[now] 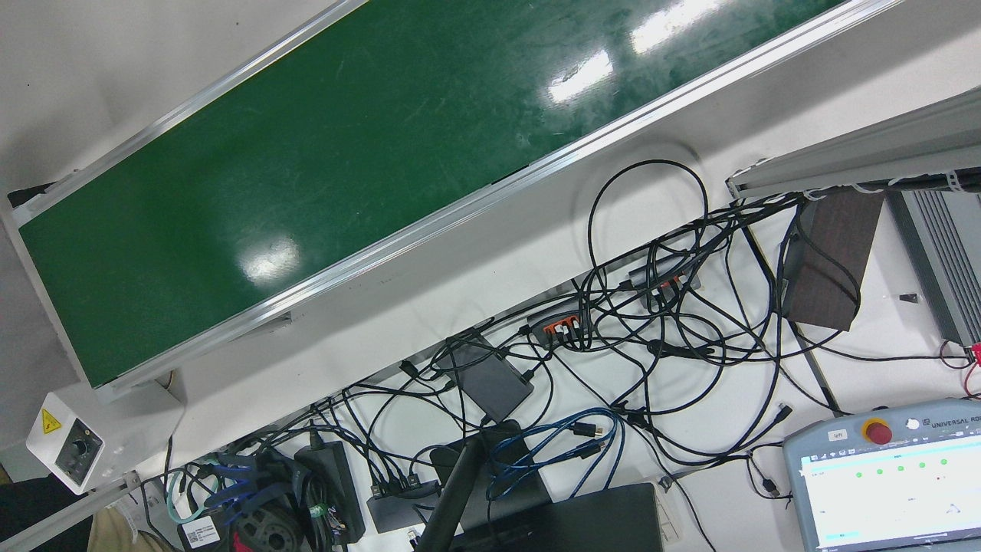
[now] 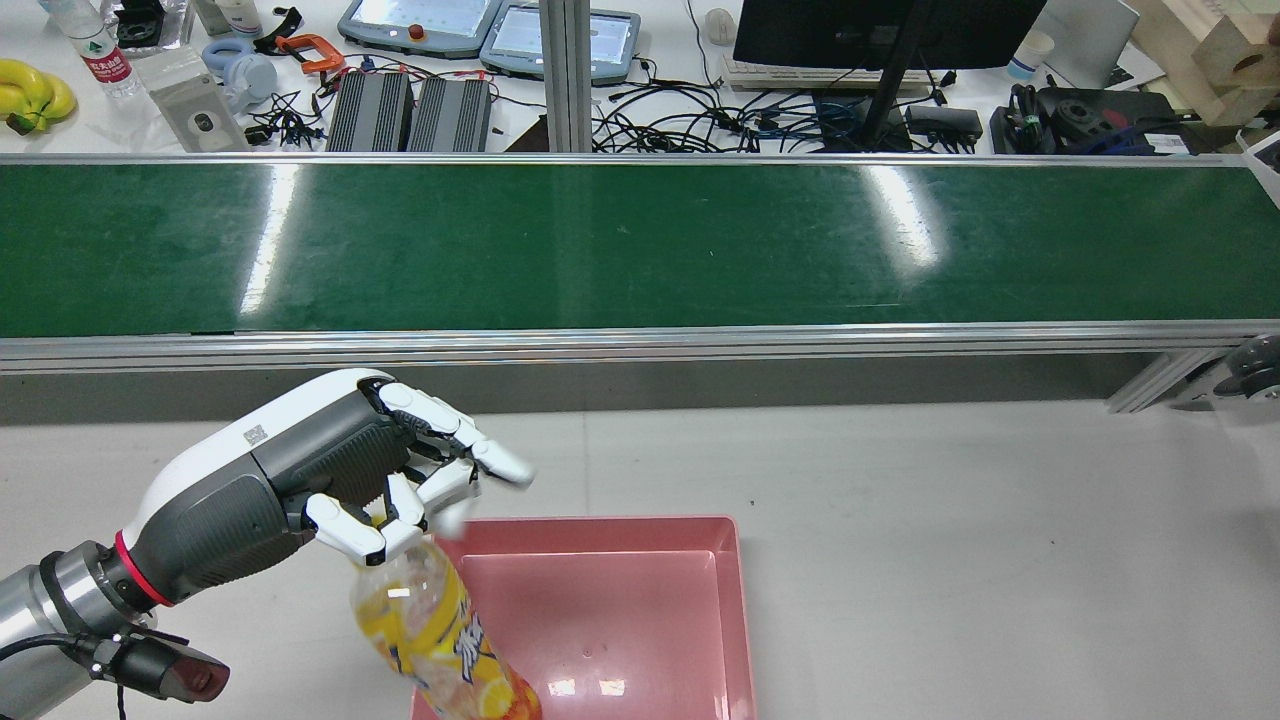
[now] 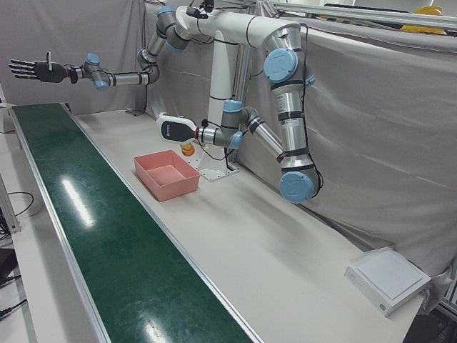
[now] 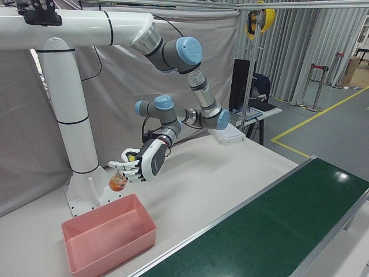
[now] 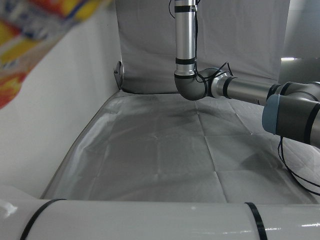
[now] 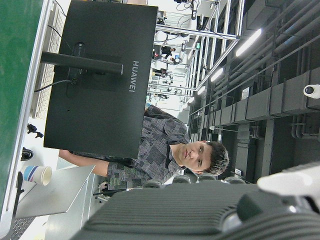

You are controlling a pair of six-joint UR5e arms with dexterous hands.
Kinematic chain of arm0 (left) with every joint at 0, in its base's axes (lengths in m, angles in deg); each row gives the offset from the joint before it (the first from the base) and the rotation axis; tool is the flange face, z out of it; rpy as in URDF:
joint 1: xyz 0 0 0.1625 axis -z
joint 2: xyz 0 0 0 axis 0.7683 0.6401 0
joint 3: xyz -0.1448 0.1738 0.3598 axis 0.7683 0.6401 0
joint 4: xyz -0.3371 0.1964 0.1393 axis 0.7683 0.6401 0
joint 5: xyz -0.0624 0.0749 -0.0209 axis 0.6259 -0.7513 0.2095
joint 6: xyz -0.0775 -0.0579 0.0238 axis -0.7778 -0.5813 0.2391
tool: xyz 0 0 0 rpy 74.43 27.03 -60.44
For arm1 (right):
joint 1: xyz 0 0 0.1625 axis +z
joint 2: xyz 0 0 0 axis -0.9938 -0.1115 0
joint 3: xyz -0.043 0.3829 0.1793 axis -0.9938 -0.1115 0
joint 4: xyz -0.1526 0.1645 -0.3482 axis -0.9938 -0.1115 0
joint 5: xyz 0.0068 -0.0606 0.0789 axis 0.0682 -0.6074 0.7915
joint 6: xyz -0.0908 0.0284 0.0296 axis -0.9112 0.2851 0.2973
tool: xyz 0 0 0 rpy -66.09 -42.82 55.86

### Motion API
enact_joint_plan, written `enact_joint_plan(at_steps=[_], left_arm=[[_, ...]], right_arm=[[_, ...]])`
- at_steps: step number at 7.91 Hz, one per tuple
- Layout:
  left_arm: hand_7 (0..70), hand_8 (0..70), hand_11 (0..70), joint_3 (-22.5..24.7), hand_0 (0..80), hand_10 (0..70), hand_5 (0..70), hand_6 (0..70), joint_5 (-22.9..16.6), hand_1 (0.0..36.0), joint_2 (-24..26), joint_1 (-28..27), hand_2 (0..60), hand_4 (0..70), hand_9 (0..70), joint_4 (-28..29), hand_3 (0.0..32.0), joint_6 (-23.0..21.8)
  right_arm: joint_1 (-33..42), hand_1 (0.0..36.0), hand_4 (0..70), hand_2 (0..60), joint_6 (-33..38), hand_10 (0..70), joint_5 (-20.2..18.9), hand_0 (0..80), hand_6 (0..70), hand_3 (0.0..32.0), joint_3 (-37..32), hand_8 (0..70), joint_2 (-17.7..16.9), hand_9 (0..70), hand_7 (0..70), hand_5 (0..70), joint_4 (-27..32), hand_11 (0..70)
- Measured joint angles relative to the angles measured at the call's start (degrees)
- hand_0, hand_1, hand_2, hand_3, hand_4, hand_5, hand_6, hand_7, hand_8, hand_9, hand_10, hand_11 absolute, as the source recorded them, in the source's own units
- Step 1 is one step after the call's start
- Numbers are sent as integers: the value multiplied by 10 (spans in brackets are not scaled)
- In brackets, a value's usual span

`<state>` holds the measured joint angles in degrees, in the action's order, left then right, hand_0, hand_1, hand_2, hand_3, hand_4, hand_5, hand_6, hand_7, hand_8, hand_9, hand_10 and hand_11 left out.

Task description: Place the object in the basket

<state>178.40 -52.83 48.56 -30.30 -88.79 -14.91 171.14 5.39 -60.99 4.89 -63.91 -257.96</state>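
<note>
A clear bottle of orange drink (image 2: 440, 625) with a yellow label hangs tilted over the near left corner of the pink basket (image 2: 600, 522). Its neck is held in the grip of my left hand (image 2: 330, 480), whose fingers are curled around it. In the left hand view the bottle (image 5: 35, 35) is a blur in the top left corner. In the right-front view the bottle (image 4: 118, 182) shows under the left hand (image 4: 141, 161), above the back edge of the basket (image 4: 109, 239). My right hand (image 3: 28, 69) is stretched flat and open far off, above the end of the belt.
A long green conveyor belt (image 2: 640, 245) runs across beyond the basket (image 3: 168, 175), with aluminium rails. Behind it a desk holds cables (image 1: 651, 337), a monitor, teach pendants (image 1: 889, 475) and a person seated (image 6: 165, 150). Grey tabletop (image 2: 950, 550) lies to the basket's right.
</note>
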Motion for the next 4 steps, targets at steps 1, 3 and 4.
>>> enact_joint_plan(at_steps=[1,3,4], left_arm=[[700,700,700,0,655,700,700,700,1,202,12,-2,600,700,700,-9,0,0],[700,700,700,0,800,700,700,700,2,104,26,-2,42,700,700,-23,0,0],[659,398,700,0,800,523,457,361,2,67,26,-2,0,660,577,-26,0,0]], right_arm=[[0,0,0,0,0,0,0,0,0,0,0,0,0,0,0,0,0,0],[0,0,0,0,0,0,0,0,0,0,0,0,0,0,0,0,0,0],[0,0,0,0,0,0,0,0,0,0,0,0,0,0,0,0,0,0]])
